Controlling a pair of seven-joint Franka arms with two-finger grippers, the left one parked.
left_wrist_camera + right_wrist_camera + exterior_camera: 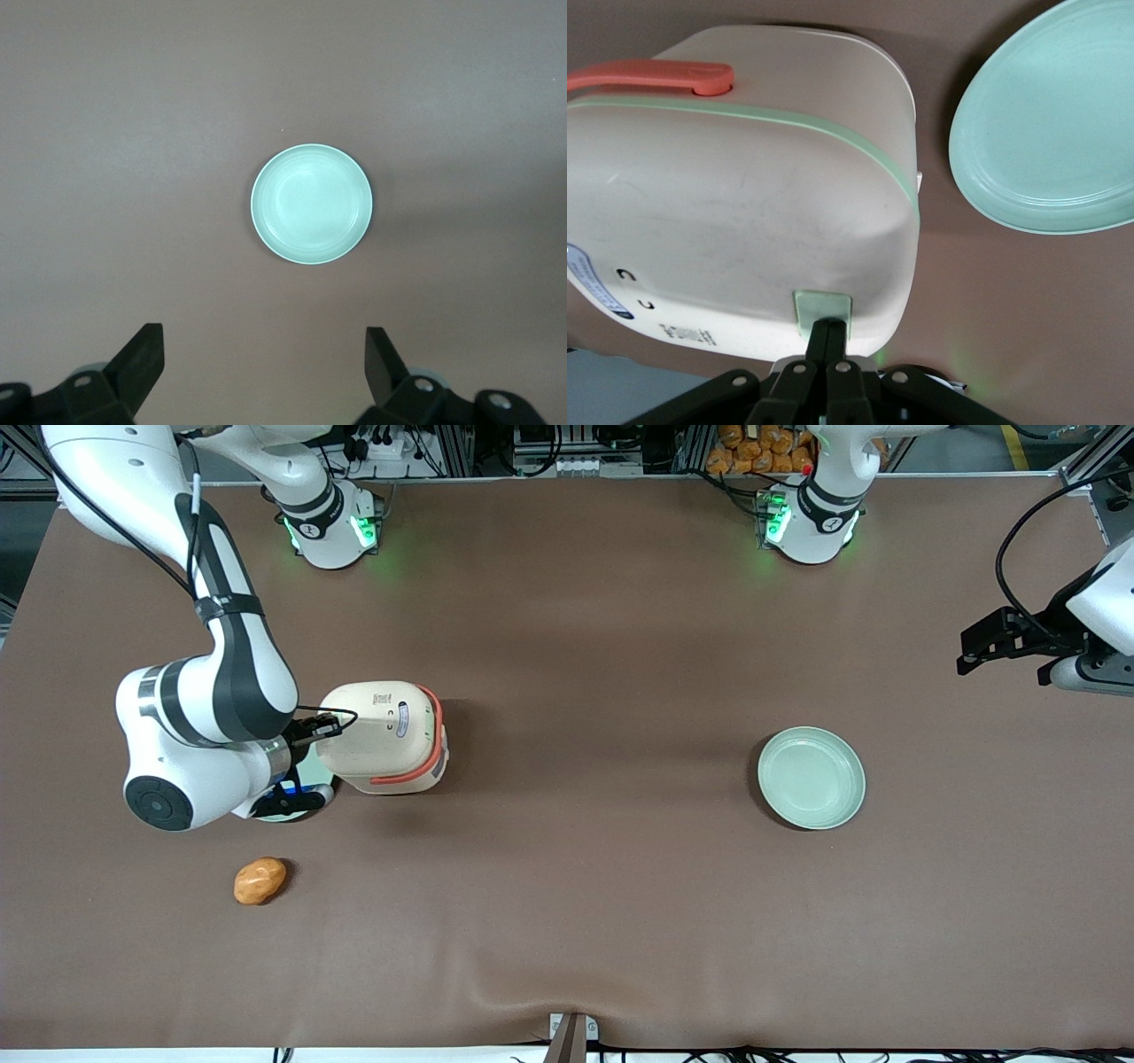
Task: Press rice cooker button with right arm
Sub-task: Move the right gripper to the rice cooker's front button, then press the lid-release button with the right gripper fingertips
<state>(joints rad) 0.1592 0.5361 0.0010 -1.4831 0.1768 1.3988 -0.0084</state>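
While my slim black two-finger gripper (826, 335) is pressing, fingers closed together and holding nothing, on the pale green button (822, 307), the rounded cream-beige rice cooker (385, 737) is sitting toward the working arm's end of the brown bench (585, 691).

Gripper (825, 332) tip pressed on cooker (387, 735) button (822, 310), fingers together. Plate (1050, 133) just beside cooker, under the wrist. Bread roll (260, 880) nearer camera, apart. Second plate (811, 777) toward parked arm's end; open cloth between.
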